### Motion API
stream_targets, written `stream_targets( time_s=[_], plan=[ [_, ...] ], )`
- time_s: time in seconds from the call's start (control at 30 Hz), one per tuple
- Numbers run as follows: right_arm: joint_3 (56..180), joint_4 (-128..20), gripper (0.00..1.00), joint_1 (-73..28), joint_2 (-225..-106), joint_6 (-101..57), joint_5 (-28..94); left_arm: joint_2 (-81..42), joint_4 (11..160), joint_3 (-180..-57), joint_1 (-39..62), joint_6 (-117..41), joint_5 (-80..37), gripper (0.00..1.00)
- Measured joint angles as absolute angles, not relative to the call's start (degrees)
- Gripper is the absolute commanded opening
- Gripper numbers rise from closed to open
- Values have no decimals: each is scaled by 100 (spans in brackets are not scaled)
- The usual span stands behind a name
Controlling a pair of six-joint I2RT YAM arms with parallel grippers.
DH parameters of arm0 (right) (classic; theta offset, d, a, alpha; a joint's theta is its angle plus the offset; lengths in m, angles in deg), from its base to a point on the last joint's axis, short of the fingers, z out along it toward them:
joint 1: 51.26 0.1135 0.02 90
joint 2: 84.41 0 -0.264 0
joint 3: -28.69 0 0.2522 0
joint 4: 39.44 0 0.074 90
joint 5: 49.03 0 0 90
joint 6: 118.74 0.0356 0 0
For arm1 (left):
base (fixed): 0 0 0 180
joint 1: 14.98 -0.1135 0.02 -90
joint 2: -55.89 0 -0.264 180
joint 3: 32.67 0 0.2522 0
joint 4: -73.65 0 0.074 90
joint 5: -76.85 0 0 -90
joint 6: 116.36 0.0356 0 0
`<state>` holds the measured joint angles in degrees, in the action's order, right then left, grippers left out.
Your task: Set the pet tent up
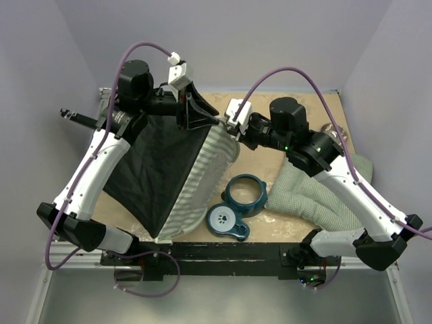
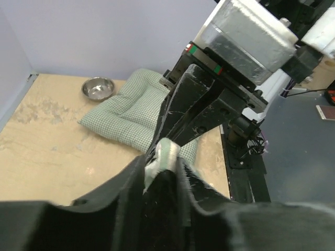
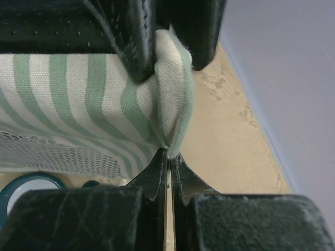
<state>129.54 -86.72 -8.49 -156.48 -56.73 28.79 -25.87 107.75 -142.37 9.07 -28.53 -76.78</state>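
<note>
One tent [image 1: 202, 172] lies left of centre from overhead, black floor up, green-striped wall to its right. Left wrist: right gripper [image 2: 171, 138] clamped tight on its striped corner. Right wrist: left gripper [image 3: 171, 65] straddles that corner, jaws partly apart.

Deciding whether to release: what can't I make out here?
1. Whether the left gripper pinches the tent: right wrist view, bunched fabric fills its jaws.
2. Poles and doorway: no view shows them; the tent is collapsed.
</note>
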Motion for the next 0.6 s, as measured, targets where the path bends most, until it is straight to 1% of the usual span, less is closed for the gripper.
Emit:
stream_targets(
  time_s=[0.07,0.1,0.17,0.37,0.5,0.53,0.6],
  plan=[
    [12954,-8666,0,-838,-15648,-5651,2861,-2613,10981,-14267,925,-2680,-7562,57],
    [12954,-8663,0,-832,-15648,-5636,2848,-2624,11044,-14270,936,-2628,-7501,60],
    [12954,-8659,0,-812,-15648,-5574,2846,-2631,11112,-14272,942,-2543,-7392,62],
    [12954,-8368,0,-797,-15611,-5244,3106,-2631,10898,-14471,805,-2628,-7158,64],
    [13007,-8119,0,-795,-15569,-5050,3353,-2631,10648,-14768,704,-2746,-6907,68],
    [13066,-8095,0,-825,-15569,-4995,3408,-2631,10563,-14862,698,-2774,-6819,72],
    [13164,-8067,0,-900,-15569,-4886,3449,-2631,10360,-15048,682,-2844,-6620,73]
  ],
)
